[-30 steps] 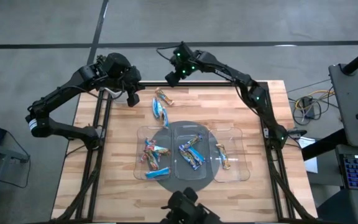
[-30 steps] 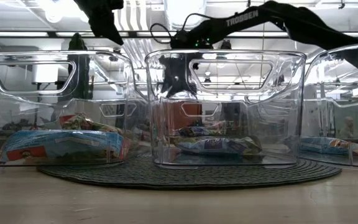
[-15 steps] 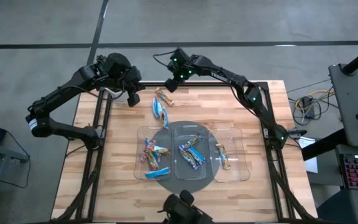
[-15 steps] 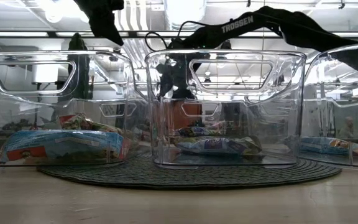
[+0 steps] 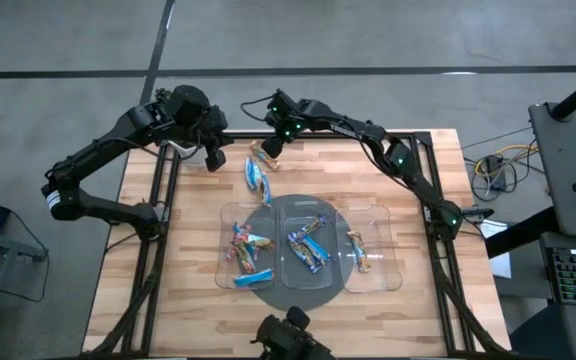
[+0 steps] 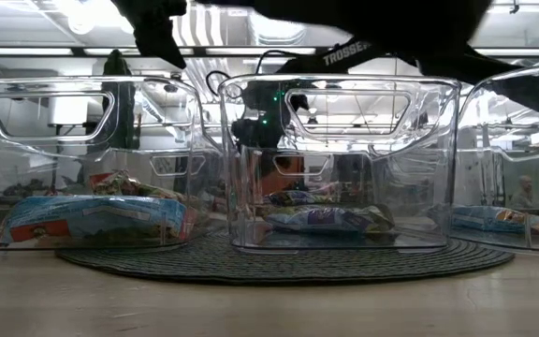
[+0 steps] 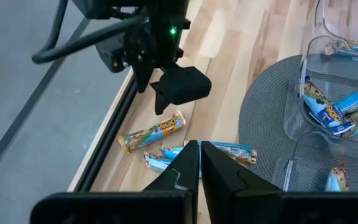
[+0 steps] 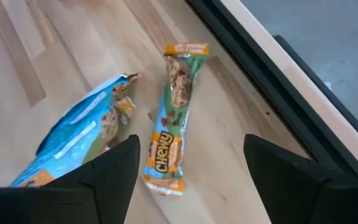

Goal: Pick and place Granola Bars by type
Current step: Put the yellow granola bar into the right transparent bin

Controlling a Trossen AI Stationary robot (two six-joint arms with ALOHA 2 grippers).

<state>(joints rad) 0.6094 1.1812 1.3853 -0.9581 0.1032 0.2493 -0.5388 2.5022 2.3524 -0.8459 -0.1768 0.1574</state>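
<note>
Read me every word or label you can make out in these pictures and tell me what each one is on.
"CHEWY" on the tan-orange bar lying on the table below the open right pincer.
"TROSSEN" on the right arm, only partly readable in the low view.
Print on the blue bars and the bars in the trays is too small or blurred to read.

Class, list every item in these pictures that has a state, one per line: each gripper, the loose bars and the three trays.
Right gripper: open, above the orange Chewy bar.
Left gripper: shut, empty, waiting near the table's far left edge.
Orange Chewy bar: flat on the wood, ungrasped.
Blue bars: loose on the wood.
Left tray: holds multicoloured bars.
Middle tray: holds blue bars.
Right tray: holds blue-and-orange bars.
</note>
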